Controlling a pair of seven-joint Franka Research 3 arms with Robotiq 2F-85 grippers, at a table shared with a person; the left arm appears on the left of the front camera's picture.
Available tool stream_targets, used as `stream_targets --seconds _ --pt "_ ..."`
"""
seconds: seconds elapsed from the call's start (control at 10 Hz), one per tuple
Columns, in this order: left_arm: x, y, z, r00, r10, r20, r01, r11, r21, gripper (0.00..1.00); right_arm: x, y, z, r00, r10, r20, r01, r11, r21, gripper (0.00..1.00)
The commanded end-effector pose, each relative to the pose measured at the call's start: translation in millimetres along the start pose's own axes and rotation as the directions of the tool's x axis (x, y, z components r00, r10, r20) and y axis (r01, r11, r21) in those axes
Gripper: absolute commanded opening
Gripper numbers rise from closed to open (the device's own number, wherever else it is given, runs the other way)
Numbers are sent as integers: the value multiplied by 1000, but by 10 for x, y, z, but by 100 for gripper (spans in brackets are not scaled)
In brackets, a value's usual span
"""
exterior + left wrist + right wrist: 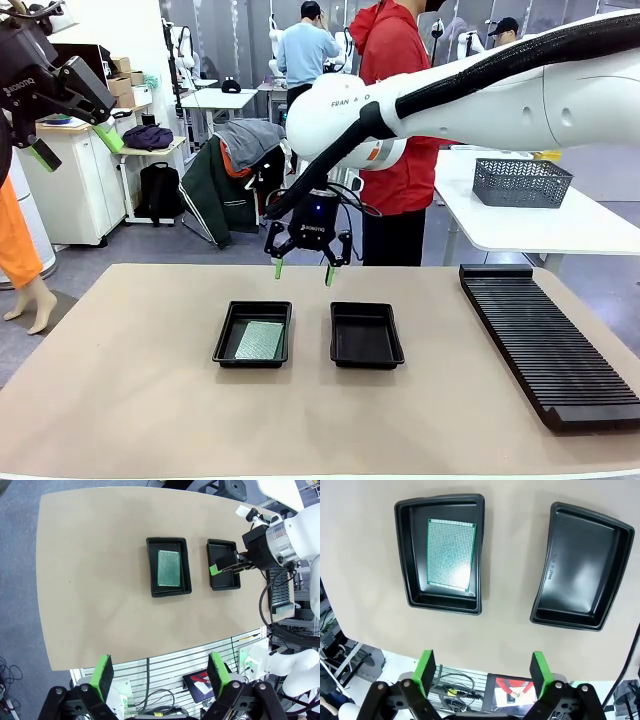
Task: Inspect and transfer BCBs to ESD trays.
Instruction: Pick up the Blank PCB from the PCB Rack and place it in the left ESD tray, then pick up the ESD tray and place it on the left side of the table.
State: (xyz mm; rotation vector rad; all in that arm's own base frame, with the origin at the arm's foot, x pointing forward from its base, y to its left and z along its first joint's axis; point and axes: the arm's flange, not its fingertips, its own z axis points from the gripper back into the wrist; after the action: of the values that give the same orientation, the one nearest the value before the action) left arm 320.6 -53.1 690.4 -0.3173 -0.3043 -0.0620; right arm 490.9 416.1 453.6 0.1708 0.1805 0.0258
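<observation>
- The brown table is stretching away from the robot, and its near part is lying bare.
- Two black trays are sitting side by side in the middle of the table. They are a little apart and not touching.
- The left tray is holding one green board. The green board is lying flat on the tray's floor, inside the rim. In the right wrist view, rows of tiny dots are covering the green board.
- The right tray is showing its bare black floor.
- A long black rack with many ribs is lying on the robot's right side of the table. It is running from near to far, well apart from the trays.
- The right gripper is hanging in the air over the far ends of the trays, about between them, and pointing down. Its two green-tipped fingers are standing wide apart and are gripping nothing.
- In its own wrist view, the right gripper is looking straight down at both trays.
- The left gripper is hanging up high on the robot's left, well away from the trays. Its fingers are standing wide apart too, with nothing between them.
- In its own wrist view, the left gripper is looking down at the table from high up.
- A person in a red top is standing at the far side of the table, behind the right arm.
- Farther back, a grey wire basket is sitting on a white table.
</observation>
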Motion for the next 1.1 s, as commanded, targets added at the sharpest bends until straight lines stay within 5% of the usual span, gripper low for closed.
stream_targets --seconds 0.0,1.0 --pt "-9 12 -9 1000 3 -1 -3 1000 0 100 42 -44 9 998 -47 39 48 998 -30 100" --pt "-9 12 -9 1000 3 -1 -3 1000 0 100 0 0 0 1000 0 0 0 1000 0 100"
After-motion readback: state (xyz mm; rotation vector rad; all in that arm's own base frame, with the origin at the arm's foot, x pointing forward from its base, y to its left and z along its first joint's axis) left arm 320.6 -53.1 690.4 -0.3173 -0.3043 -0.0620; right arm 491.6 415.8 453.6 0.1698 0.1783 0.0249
